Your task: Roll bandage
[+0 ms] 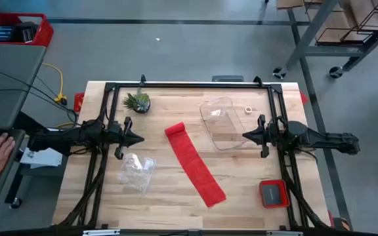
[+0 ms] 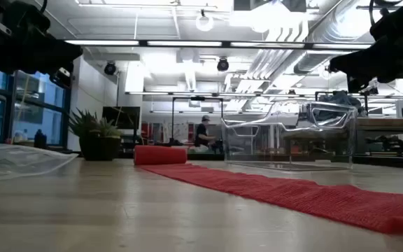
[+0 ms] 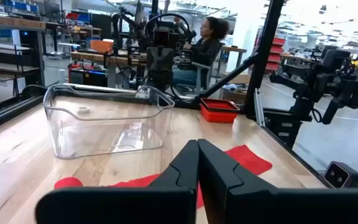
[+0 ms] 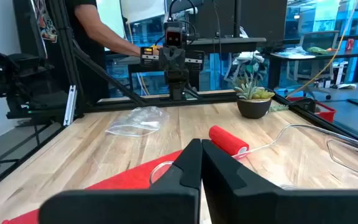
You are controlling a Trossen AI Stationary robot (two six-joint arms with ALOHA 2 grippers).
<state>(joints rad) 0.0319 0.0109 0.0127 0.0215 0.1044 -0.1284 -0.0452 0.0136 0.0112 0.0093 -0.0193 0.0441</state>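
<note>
Bandage (image 1: 194,164) lies mostly unrolled; both pincers, left (image 1: 138,138) and right (image 1: 246,136), closed, empty.

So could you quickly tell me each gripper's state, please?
Left gripper: shut, holding nothing.
Right gripper: shut, holding nothing.

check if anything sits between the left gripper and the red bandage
Nothing visible does. The left gripper hangs shut above bare wood, with open table between it and the bandage's rolled end. The plastic bag lies nearer the front edge, off that line.
</note>
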